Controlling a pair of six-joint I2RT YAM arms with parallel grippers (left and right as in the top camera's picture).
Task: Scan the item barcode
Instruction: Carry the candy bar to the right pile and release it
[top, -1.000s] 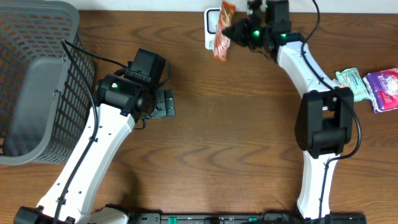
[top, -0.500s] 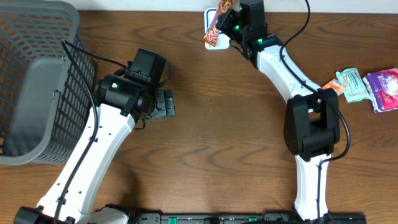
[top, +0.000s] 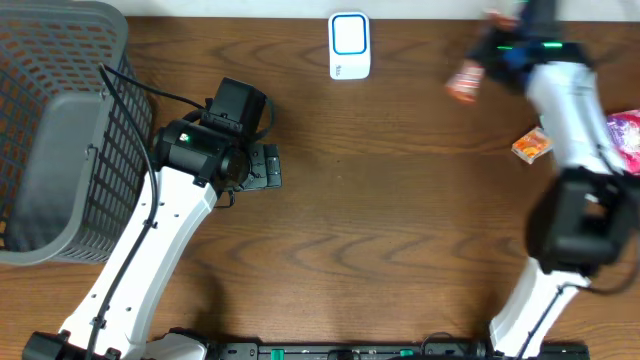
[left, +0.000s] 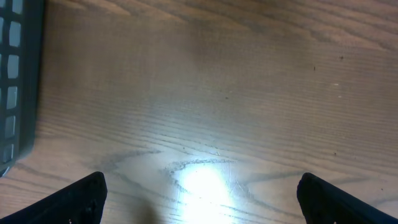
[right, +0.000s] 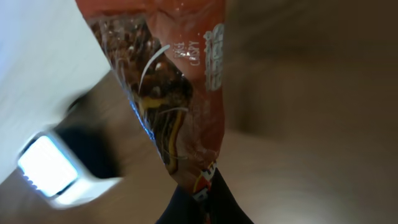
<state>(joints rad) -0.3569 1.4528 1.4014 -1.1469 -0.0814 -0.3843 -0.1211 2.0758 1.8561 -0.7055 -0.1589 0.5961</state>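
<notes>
A: How can the right gripper (right: 202, 210) do the scan well?

B: Its fingers are pressed together on the middle of the snack packet (right: 180, 93), which sticks out beyond the tips. The scanner (top: 349, 45) lies well apart, off to the gripper's side. I think the barcode face must be turned flat toward the lit window. I cannot see the barcode.

A: And the materials?

B: Thin glossy foil, orange-red and limp, so it may sway. The scanner is a white rounded block. The left gripper (left: 202, 198) is spread and empty above the wood-grain table (left: 249, 93).
</notes>
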